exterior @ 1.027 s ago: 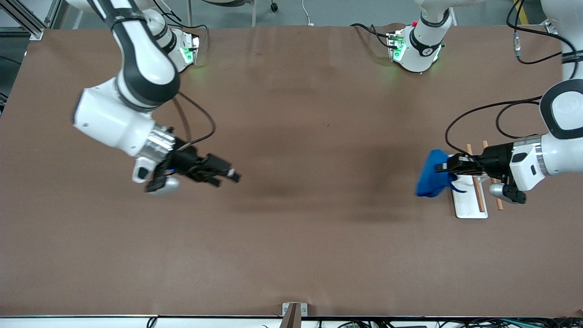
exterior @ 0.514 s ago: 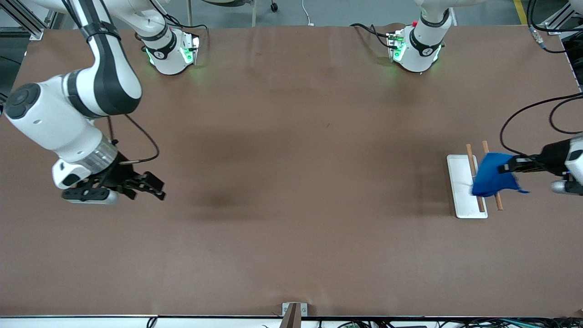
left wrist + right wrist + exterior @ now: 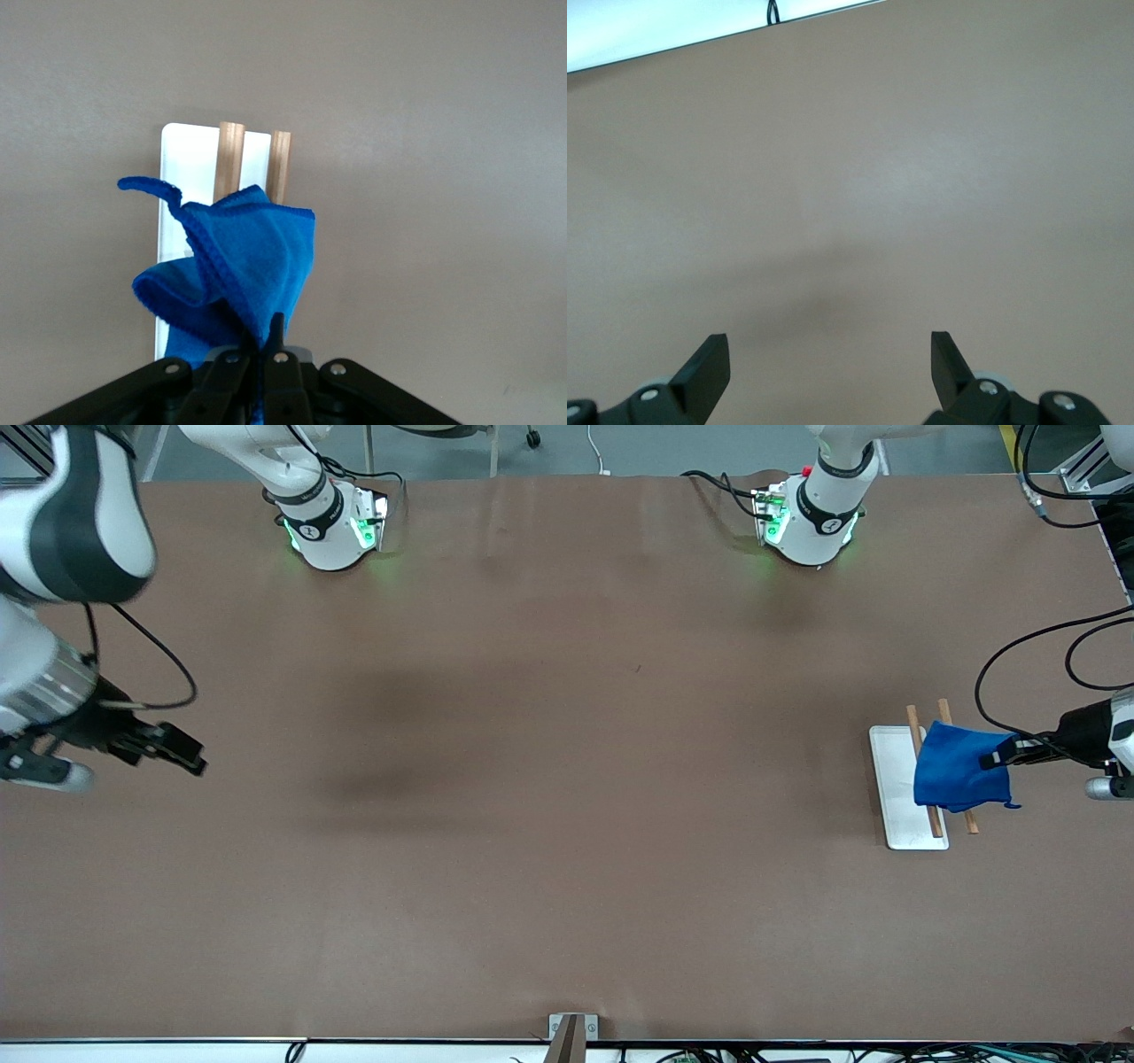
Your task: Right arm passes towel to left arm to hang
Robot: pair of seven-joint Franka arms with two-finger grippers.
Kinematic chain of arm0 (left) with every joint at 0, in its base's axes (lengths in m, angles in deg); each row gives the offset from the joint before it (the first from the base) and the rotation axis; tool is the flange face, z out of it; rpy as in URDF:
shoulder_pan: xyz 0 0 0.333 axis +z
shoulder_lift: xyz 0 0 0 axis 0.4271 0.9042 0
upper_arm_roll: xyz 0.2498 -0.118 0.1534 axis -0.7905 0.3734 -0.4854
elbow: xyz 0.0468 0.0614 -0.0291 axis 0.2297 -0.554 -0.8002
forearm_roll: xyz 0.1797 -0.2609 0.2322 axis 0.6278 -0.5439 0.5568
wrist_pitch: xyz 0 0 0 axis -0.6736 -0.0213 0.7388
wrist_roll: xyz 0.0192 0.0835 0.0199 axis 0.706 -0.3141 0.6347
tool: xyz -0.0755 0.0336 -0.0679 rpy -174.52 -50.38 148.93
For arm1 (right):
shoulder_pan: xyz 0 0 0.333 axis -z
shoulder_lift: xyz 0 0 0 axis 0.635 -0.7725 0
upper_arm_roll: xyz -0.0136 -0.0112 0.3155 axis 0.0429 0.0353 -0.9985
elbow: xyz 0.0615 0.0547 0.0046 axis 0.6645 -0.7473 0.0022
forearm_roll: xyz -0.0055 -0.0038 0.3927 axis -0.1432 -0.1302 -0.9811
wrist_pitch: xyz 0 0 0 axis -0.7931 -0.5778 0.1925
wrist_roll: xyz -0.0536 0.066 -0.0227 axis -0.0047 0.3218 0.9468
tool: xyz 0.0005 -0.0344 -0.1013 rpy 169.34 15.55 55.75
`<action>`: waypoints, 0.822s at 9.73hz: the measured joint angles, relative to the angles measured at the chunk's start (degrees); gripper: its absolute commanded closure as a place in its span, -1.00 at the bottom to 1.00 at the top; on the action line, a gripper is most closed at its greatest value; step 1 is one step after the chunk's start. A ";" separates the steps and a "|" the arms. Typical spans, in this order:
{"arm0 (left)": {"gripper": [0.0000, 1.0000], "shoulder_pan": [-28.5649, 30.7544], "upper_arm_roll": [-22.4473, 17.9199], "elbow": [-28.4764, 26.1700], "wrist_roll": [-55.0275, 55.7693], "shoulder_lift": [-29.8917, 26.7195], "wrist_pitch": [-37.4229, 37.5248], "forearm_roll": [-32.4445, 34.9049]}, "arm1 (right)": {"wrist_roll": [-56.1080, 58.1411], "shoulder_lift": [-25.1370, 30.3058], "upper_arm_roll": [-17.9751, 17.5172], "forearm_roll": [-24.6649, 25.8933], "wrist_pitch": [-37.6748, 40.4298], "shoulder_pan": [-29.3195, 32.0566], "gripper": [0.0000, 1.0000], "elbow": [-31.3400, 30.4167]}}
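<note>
crumpled fuzzy blue towel [image 3: 959, 778] over wooden rods [image 3: 927, 781]

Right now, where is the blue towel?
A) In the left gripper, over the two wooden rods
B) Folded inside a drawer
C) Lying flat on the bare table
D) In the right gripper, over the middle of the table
A: the left gripper is shut on the towel, which hangs over the wooden rods of the white tray.

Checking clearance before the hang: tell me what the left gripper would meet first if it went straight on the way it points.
The left gripper, shut on the towel, points toward the two wooden rods on the white tray. It would likely meet the rods first, though their height relative to the gripper is unclear.
</note>
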 measured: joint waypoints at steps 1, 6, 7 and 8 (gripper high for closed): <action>0.96 0.02 -0.01 -1.02 0.02 0.05 -1.16 -0.03 | -0.22 2.17 0.00 0.18 3.39 0.79 -1.00 0.59; -1.00 0.26 -0.89 -3.80 -0.70 0.67 -2.90 0.15 | -0.36 7.23 0.04 0.61 19.12 3.14 -1.00 8.93; -1.00 0.38 -2.19 -3.75 -1.95 0.65 -2.90 0.19 | -0.34 7.23 0.21 0.63 20.25 3.15 -1.00 10.46; -1.00 0.69 -3.15 -3.71 -3.30 0.60 -2.90 0.20 | 0.24 7.22 0.63 0.68 21.20 3.10 -1.00 11.26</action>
